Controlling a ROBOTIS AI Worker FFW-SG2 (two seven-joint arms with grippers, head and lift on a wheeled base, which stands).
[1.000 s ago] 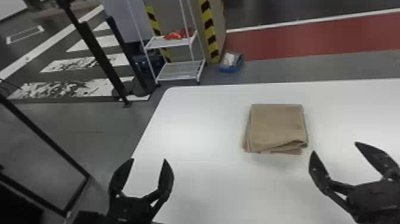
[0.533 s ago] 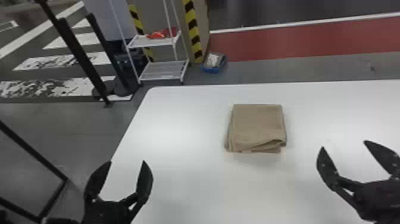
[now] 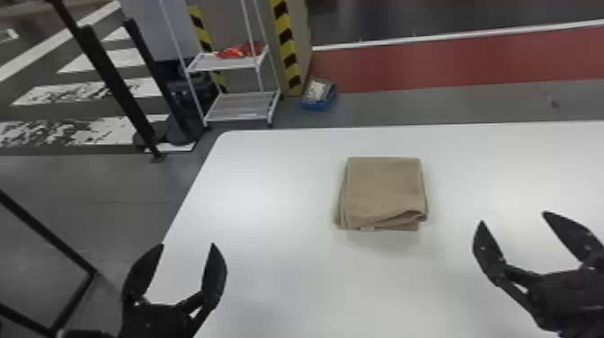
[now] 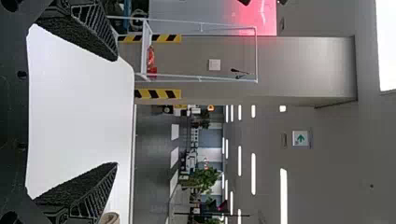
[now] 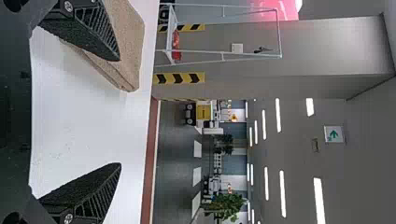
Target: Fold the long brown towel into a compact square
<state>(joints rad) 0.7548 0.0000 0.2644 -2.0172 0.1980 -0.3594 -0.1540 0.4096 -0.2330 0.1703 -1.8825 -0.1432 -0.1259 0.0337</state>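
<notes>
Desk carries the brown towel, folded to a squarish stack toward the far edge. Folding judged done; withdrawal in hand. Left pincer and right pincer both spread, nothing gripped, clear of cloth. Next: arms to be parked, or loose near-right corner pressed flat if a neater square is wanted. Vs a second ago: right pincer drawn farther from towel, folds unchanged.

The brown towel lies folded on the white bench; left gripper and right gripper are apart from it, jaws spread.
</notes>
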